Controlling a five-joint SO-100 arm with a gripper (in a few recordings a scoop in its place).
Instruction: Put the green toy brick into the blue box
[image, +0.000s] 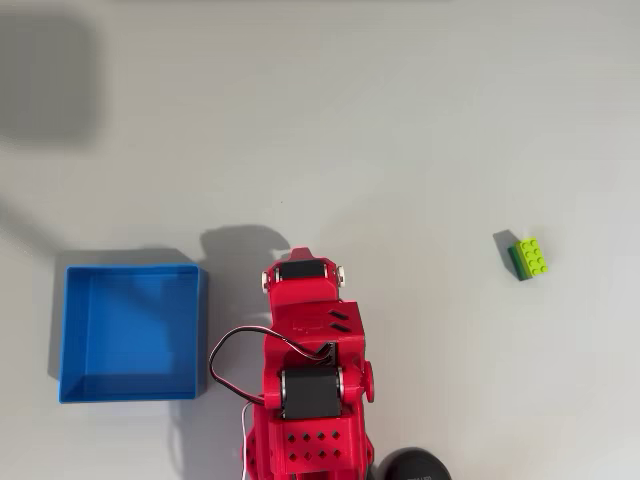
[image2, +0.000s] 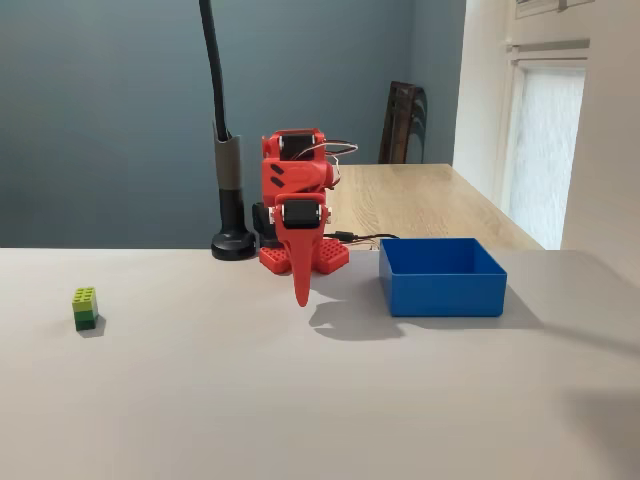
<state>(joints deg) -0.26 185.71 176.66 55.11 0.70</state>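
The green toy brick (image: 529, 257) lies on the pale table at the right of the overhead view; in the fixed view the green toy brick (image2: 85, 308) stands at the left. The blue box (image: 132, 331) rests at the lower left of the overhead view, and the blue box (image2: 441, 276) shows at the right of the fixed view, with nothing inside. My red arm is folded over its base between them. Its gripper (image2: 301, 294) slants down, shut with nothing in it, tip just above the table. In the overhead view the gripper (image: 303, 254) is mostly hidden beneath the wrist.
A black lamp stand (image2: 233, 243) with a curved neck stands just behind the arm's base (image2: 303, 257). A wooden table (image2: 430, 200) and a chair (image2: 402, 122) lie beyond. Bare pale tabletop (image: 400, 150) stretches between the arm and the brick.
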